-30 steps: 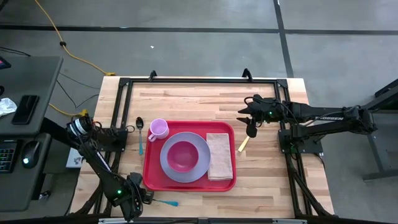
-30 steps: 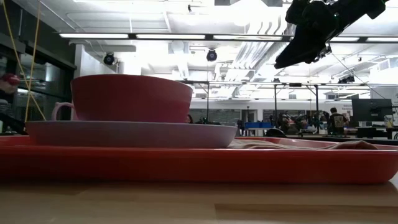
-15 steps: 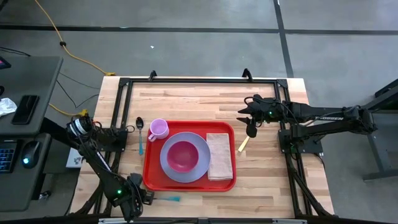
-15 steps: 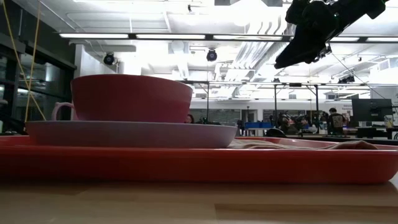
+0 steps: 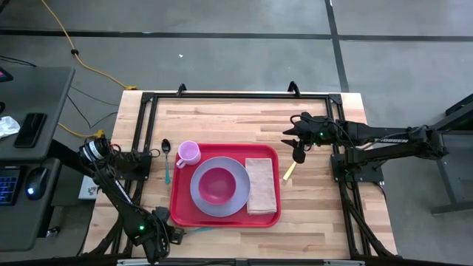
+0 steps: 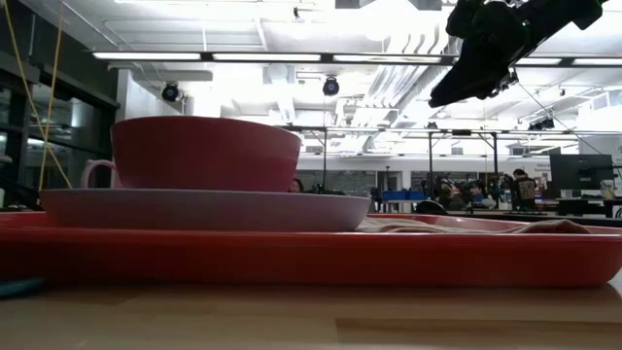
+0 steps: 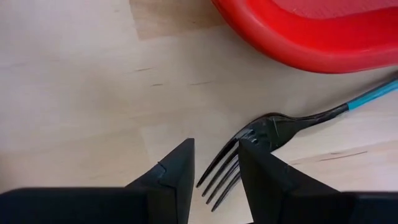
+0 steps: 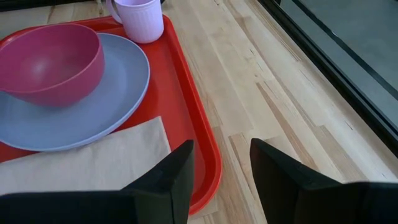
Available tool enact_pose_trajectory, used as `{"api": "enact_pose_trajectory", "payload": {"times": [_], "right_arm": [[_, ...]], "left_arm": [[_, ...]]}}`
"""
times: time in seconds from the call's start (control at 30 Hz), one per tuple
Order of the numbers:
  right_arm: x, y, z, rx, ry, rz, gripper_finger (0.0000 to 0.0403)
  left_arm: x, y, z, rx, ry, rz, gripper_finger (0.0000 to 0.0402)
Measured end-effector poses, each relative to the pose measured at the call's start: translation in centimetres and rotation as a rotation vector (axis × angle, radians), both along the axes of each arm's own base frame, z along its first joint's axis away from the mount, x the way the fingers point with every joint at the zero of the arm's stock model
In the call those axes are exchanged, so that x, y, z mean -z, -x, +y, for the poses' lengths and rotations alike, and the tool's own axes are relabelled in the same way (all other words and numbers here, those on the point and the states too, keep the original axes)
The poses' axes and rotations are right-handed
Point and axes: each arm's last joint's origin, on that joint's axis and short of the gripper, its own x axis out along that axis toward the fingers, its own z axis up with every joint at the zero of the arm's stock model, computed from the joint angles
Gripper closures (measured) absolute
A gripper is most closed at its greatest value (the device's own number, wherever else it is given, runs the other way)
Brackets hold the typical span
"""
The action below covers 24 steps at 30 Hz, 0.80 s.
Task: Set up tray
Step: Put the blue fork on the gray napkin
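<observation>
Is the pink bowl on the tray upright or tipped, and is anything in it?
Upright and empty. The pink bowl sits level on the lavender plate in the tray, rim up; the right wrist view shows a bare inside.

Grey floor (image 5: 244,52) crossed by dark seams, a yellow cable (image 5: 70,48) trailing over it. A grey desk (image 5: 33,111) stands at the table's left. Beyond, a white ceiling with strip lights (image 6: 262,56).

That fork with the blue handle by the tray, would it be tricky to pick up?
Probably. The fork lies flat on the wooden table, leaving fingers little to catch. It looks thin and stiff, so it would likely slide or pivot rather than bend when pushed.
</observation>
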Motion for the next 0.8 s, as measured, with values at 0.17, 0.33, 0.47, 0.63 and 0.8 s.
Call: {"api": "enact_pose_trajectory", "payload": {"times": [0.17, 0.33, 0.47, 0.63, 0.8], "right_arm": [[0.00, 0.00, 0.00, 0.000, 0.000, 0.000, 0.0267], [0.00, 0.00, 0.00, 0.000, 0.000, 0.000, 0.0267], [0.00, 0.00, 0.00, 0.000, 0.000, 0.000, 0.0267], [0.00, 0.00, 0.00, 0.000, 0.000, 0.000, 0.0267], [0.00, 0.00, 0.00, 0.000, 0.000, 0.000, 0.0267]], "left_arm": [[-0.01, 0.00, -0.03, 0.001, 0.002, -0.002, 0.0247], [0.00, 0.00, -0.02, 0.001, 0.001, -0.001, 0.0248], [-0.02, 0.00, -0.02, 0.001, 0.001, -0.002, 0.0264], [-0.09, -0.03, -0.03, 0.002, 0.001, -0.009, 0.0310], [-0.18, -0.04, -0.09, 0.007, 0.005, -0.014, 0.0343]]}}
